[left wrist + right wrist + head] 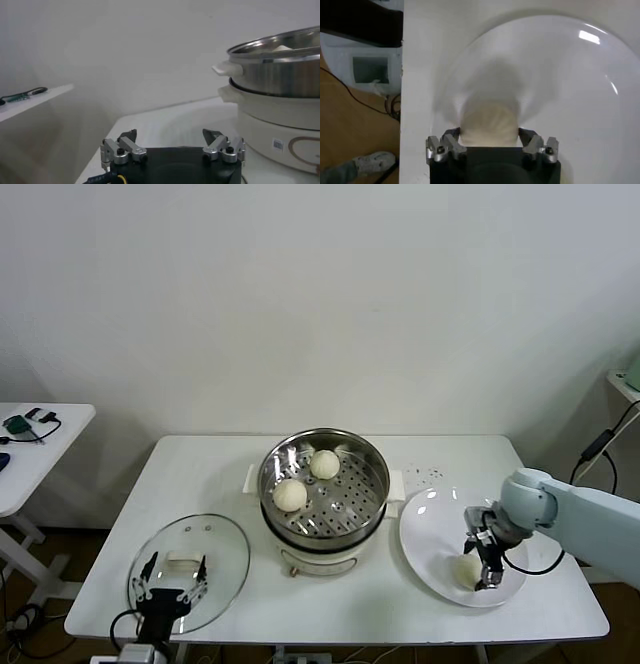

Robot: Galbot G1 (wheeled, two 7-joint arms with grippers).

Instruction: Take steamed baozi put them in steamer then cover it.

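Two baozi (306,480) in steamer (323,485), right gripper (478,563) straddling one of plate's (430,524) buns (466,570)

Cream-white baozi (466,568) between the right tool's (484,566) black-and-silver fingers sat on a glossy white plate (430,519); steamer (372,474) shone silver, perforated.

4 baozi total: 2 in the steamer (325,529), baozi one (289,495), baozi two (324,464), plus 2 more baozi (466,570) on the plate (430,519); 1 steamer, 1 glass cover (225,556), 1 plate, 2 tables: main table (200,474), side table (60,434)
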